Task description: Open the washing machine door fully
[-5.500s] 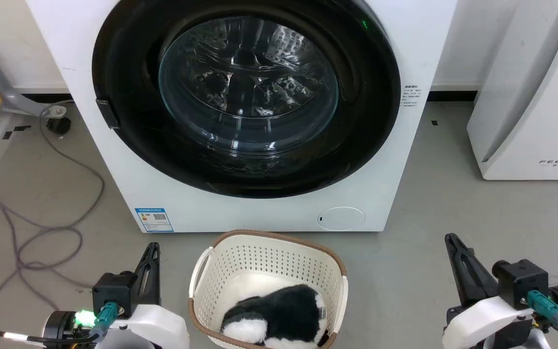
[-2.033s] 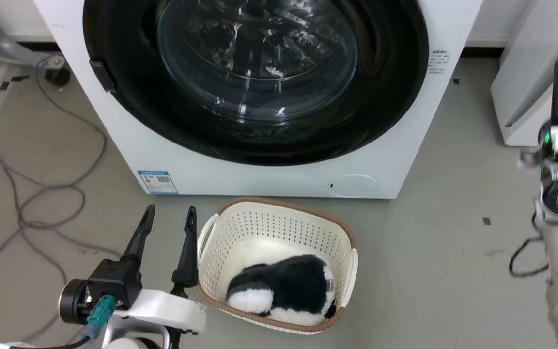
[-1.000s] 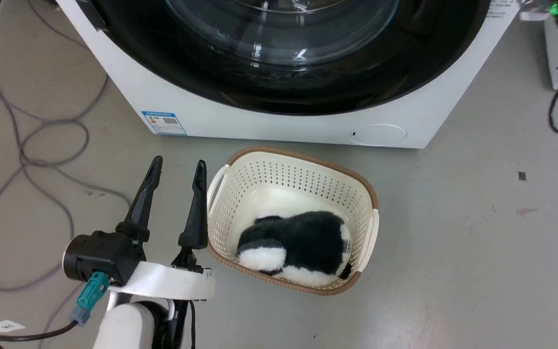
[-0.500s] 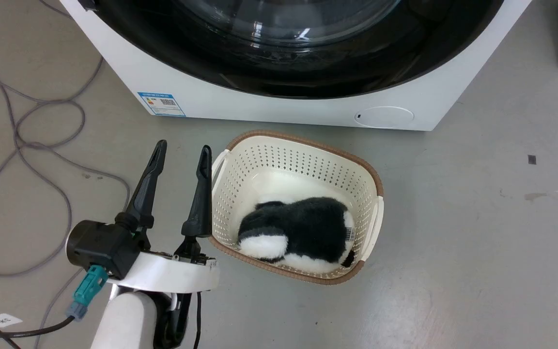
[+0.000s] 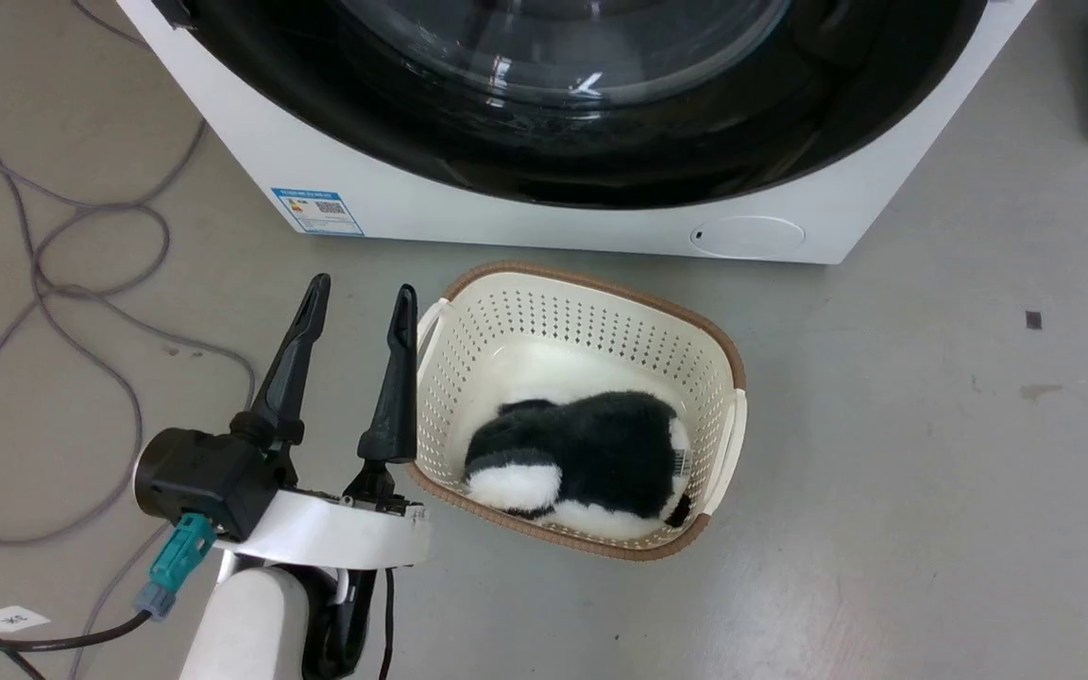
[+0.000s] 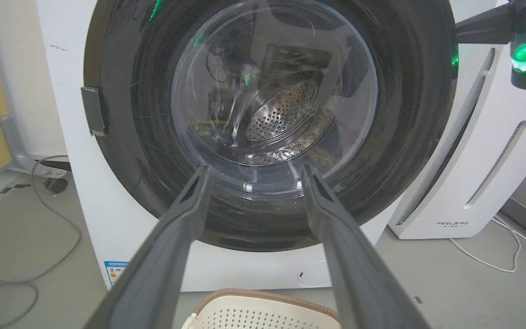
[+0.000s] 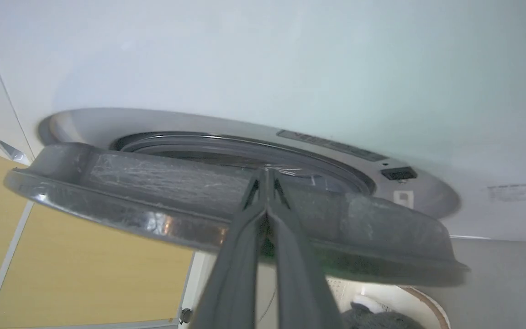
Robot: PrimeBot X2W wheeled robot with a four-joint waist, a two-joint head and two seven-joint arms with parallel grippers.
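The washing machine is a white box on the floor ahead of me. Its door is a glossy black disc with a clear glass bowl at the centre. In the right wrist view the door's grey rim stands slightly off the machine's front, so the door is ajar. My right gripper is shut, fingertips against the inner side of that rim. It also appears at the door's right edge. My left gripper hangs open and empty, low beside the basket, pointing at the door.
A cream basket holding a black-and-white plush toy sits on the floor just before the machine. Grey cables loop on the floor at left. The white FEELAIR appliance stands right of the machine. A dark tab sits on the door's left edge.
The head camera has tilted down and closer. My right arm rose out of the head view. My left gripper came forward beside the basket. In the last half second, barely anything shifted.
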